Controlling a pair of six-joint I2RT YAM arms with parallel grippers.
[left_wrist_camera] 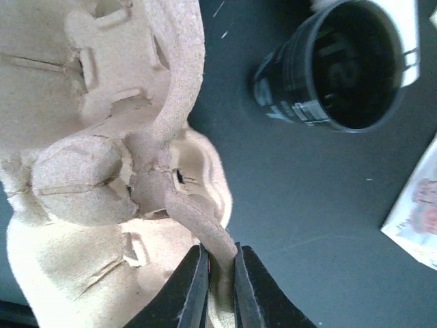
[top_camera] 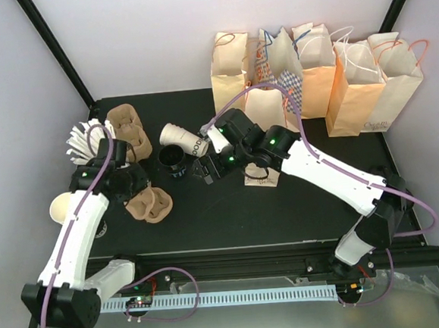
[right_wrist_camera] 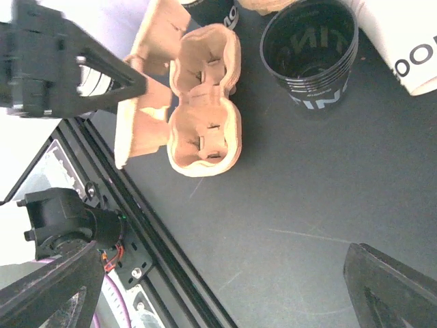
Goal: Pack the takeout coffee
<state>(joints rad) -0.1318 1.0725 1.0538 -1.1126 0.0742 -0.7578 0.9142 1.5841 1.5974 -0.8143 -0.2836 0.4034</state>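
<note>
Top external view first: where is the takeout coffee (top_camera: 181, 139)? — Ana

It is the white cup, and it lies on its side on the table (top_camera: 284, 212), just behind the black cup (top_camera: 174, 161). The two seem to touch. Its dark lettering shows on the end that points to the right. In the right wrist view only a part of it shows, at the corner beyond the black cup. — Ben

And the black cup itself? — Ana

It stands upright with its mouth open, and white letters are printed around its wall. It looks empty. — Ben

How is the left gripper (left_wrist_camera: 220, 273)? — Ana

Its two fingers are closed tight on a thin wall of a brown pulp carrier (left_wrist_camera: 102, 171); the wall is pinched between them. This carrier is to the left of the black cup, on its near side, close to it but apart. — Ben

And the right gripper (right_wrist_camera: 218, 273)? — Ana

Its fingers stand wide apart, with only bare table between them. It hangs just to the right of the black cup. — Ben

What else is around? — Ana

A second pulp carrier (top_camera: 129, 129) sits to the left of the black cup and farther back. A row of paper bags (top_camera: 319, 72) stands well behind the black cup, to the right. The printed lower end of a paper (top_camera: 260, 177) bag shows to the right of the black cup, partly under the right arm (top_camera: 334, 174). — Ben
</note>
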